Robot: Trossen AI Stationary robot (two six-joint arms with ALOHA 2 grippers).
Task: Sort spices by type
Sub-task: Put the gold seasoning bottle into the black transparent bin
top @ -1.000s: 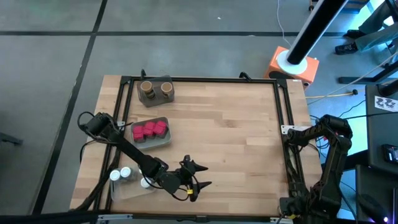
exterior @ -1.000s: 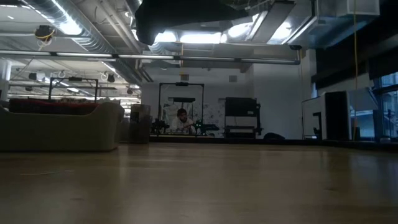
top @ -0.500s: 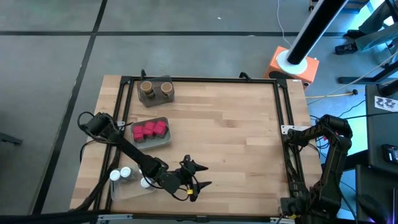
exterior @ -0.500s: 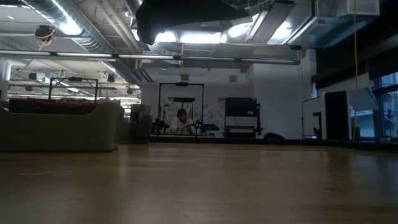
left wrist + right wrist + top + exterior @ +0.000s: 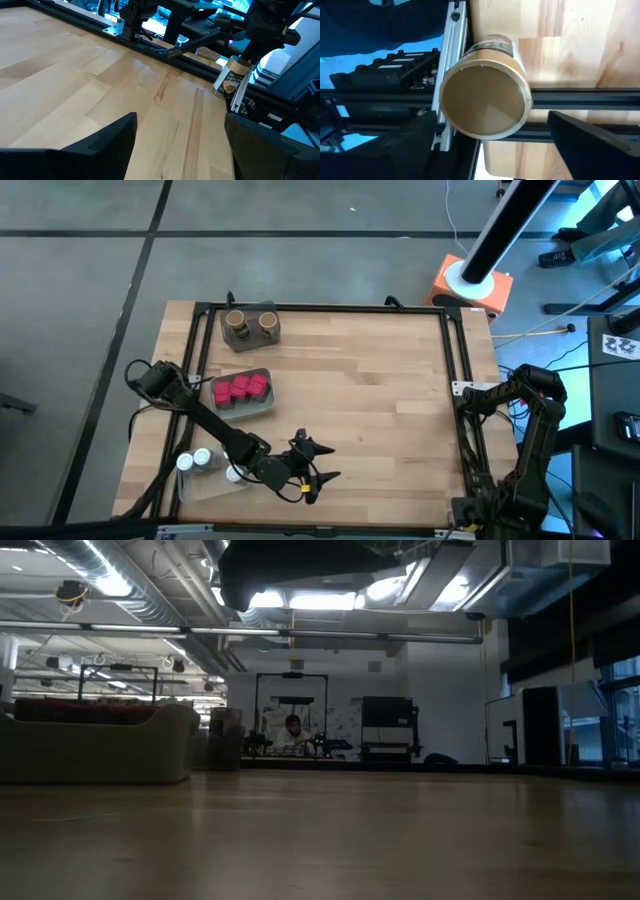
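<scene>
I am judging the sort nearly done: the packets (image 5: 240,389) are sitting together in the grey tray (image 5: 262,409), two brown jars (image 5: 250,324) are sharing a small tray (image 5: 250,342) just beyond the grey tray, and the white jars (image 5: 203,459) are grouped in a clear tray (image 5: 205,485) on its near side. One stray jar (image 5: 485,95) is waiting well apart from the grey tray, at the table's right edge against the black rail (image 5: 580,97) (a likely snag when lifting). My right gripper (image 5: 492,117) is standing spread wide to either side of this jar, not pinching it as far as I can see. My left gripper (image 5: 330,462) is hanging open and empty, near the grey tray on its near right side
</scene>
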